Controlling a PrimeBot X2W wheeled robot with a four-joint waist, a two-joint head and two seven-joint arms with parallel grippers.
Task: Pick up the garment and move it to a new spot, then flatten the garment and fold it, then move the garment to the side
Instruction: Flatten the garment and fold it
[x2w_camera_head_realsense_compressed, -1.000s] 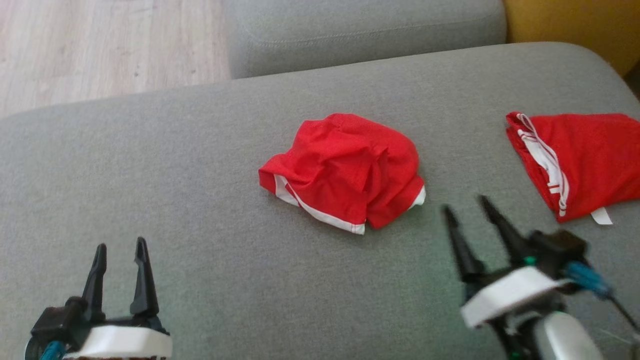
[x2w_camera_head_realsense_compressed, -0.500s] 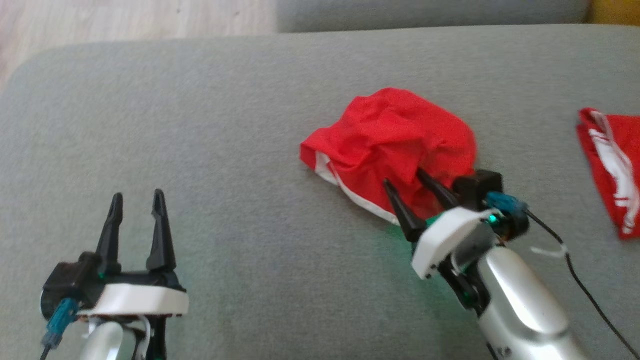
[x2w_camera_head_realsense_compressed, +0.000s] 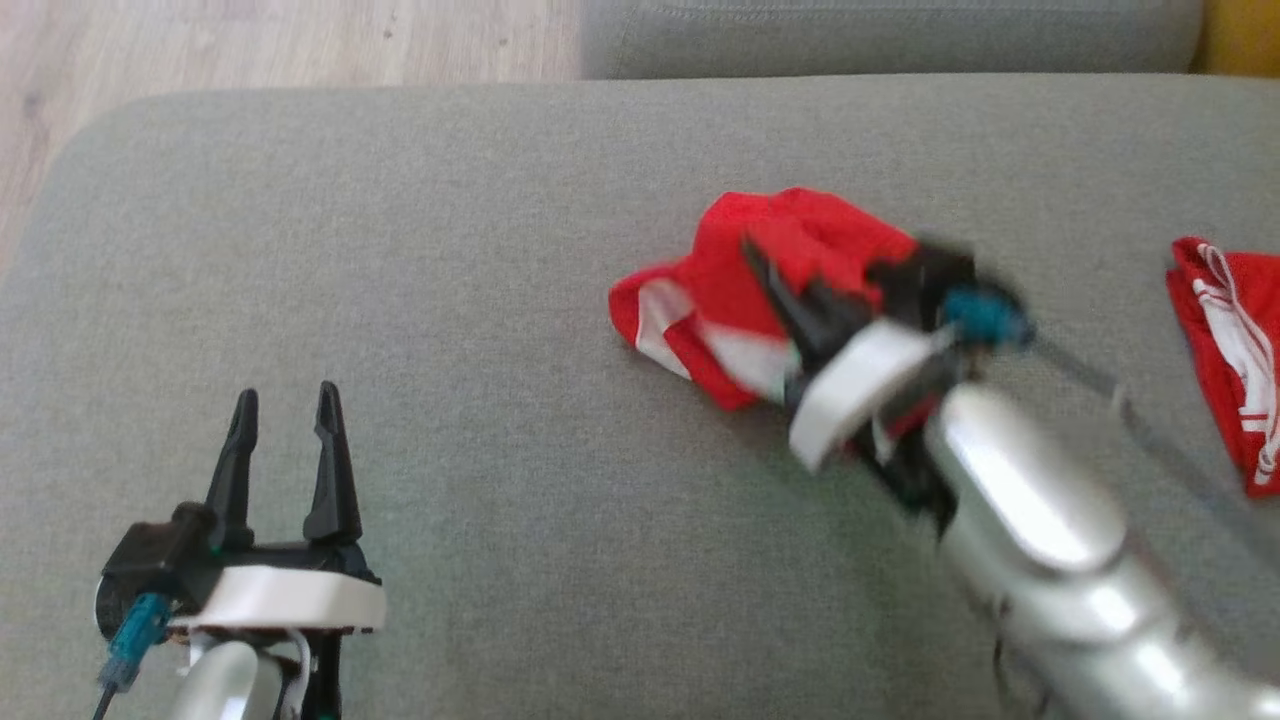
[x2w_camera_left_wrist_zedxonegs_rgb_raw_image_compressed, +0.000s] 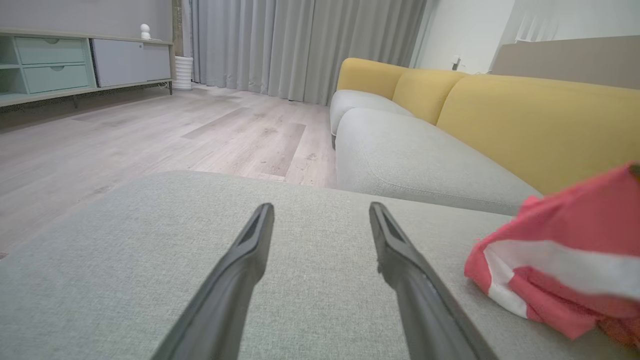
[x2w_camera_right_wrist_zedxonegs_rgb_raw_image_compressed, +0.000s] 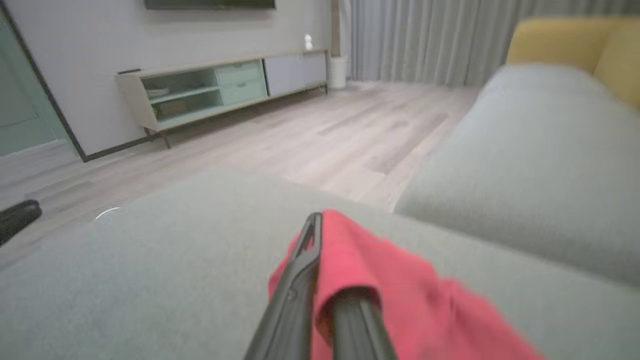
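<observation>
Red garment (x2w_camera_head_realsense_compressed: 830, 225) clamped in right jaws, left jaws spread wide, grey cushion (x2w_camera_head_realsense_compressed: 450, 250) beneath

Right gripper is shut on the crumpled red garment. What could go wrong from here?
1. The right gripper seems to pinch just one fold of the garment, with cloth bunched around it; it may slip free on lifting.
2. A second red garment lies nearby on the cushion; carrying that way could overlap them.
</observation>
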